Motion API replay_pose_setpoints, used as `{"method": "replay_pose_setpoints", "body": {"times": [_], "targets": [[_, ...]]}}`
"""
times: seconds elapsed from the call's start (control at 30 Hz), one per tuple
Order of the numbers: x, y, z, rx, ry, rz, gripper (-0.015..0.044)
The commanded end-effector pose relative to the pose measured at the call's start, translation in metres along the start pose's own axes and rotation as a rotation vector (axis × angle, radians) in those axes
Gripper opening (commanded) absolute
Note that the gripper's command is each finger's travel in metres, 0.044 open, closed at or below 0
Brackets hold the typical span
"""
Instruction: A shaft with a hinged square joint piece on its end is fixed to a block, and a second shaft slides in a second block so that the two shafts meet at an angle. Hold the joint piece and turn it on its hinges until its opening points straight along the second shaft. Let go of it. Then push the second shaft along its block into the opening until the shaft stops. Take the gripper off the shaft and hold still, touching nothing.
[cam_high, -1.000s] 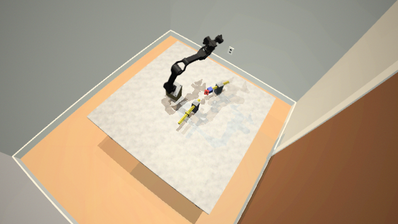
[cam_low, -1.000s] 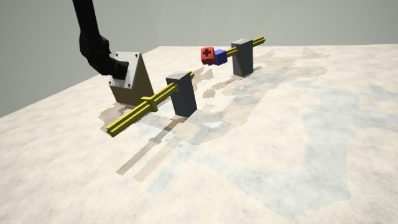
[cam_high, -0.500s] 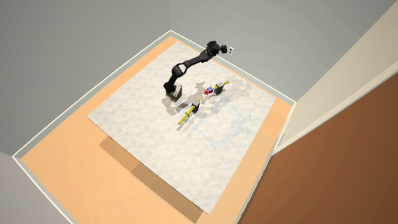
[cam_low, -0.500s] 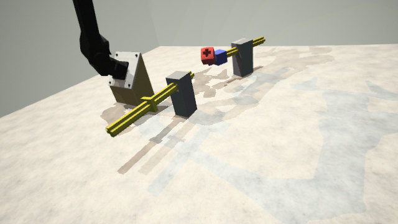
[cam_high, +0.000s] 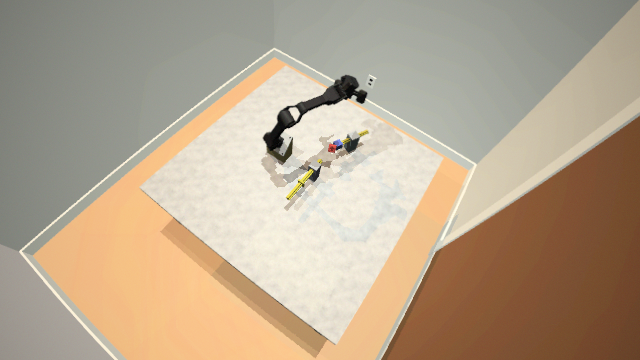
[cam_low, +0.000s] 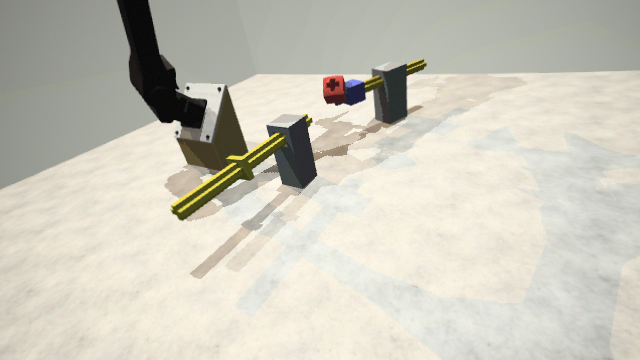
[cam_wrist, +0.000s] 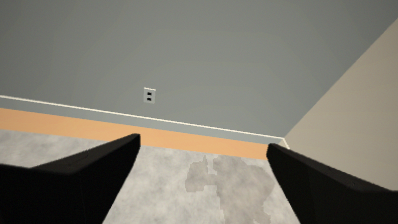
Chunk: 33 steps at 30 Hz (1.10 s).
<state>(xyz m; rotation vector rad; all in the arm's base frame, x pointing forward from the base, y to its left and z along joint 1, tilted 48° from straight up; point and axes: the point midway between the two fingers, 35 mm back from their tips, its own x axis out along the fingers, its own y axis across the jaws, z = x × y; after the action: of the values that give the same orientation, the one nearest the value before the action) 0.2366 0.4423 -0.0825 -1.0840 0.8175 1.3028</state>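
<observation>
From the top view, I see my black arm (cam_high: 312, 103) rising from a wedge-shaped base (cam_high: 286, 159) (cam_low: 231, 130) on a pale, mottled table top (cam_high: 240, 200) (cam_low: 125, 280) (cam_wrist: 145, 185). The arm reaches toward a gray wall (cam_high: 425, 85) (cam_low: 450, 30) (cam_wrist: 200, 60) with a small outlet (cam_high: 371, 81) (cam_wrist: 149, 95) on it.

My gripper (cam_high: 362, 96) (cam_wrist: 205, 144) is wide open, its two dark fingers spread well apart with nothing between them. It hangs away from both shafts. Through the wrist view, between and beyond the fingers, I see the table top, a strip of orange floor (cam_high: 90, 270) (cam_wrist: 200, 140) and the wall.

Two gray blocks stand upright on the table. The far block (cam_high: 352, 142) (cam_low: 391, 94) carries a yellow shaft, and on the end of it is the joint: a blue part (cam_high: 338, 143) (cam_low: 355, 92) next to the shaft, then a red square piece (cam_high: 332, 148) (cam_low: 334, 89) with a dark cross-shaped opening in its face.

The near block (cam_high: 314, 172) (cam_low: 294, 152) holds the second yellow shaft (cam_high: 300, 183) (cam_low: 210, 191), which has a raised collar (cam_high: 301, 183) (cam_low: 241, 167) partway along. A short tip of this shaft pokes out of the block on the joint's side, apart from the red piece.
</observation>
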Motion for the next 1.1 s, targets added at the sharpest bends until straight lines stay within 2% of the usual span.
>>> {"method": "replay_pose_setpoints", "body": {"times": [0.0, 0.53, 1.07], "targets": [[-0.005, -0.009, -0.016, 0.115, 0.073, -0.018, 0.0440], [-0.037, -0.035, -0.089, 0.556, 0.379, -0.124, 0.0440], [-0.091, -0.052, -0.159, 0.953, 0.674, -0.336, 0.0440]]}}
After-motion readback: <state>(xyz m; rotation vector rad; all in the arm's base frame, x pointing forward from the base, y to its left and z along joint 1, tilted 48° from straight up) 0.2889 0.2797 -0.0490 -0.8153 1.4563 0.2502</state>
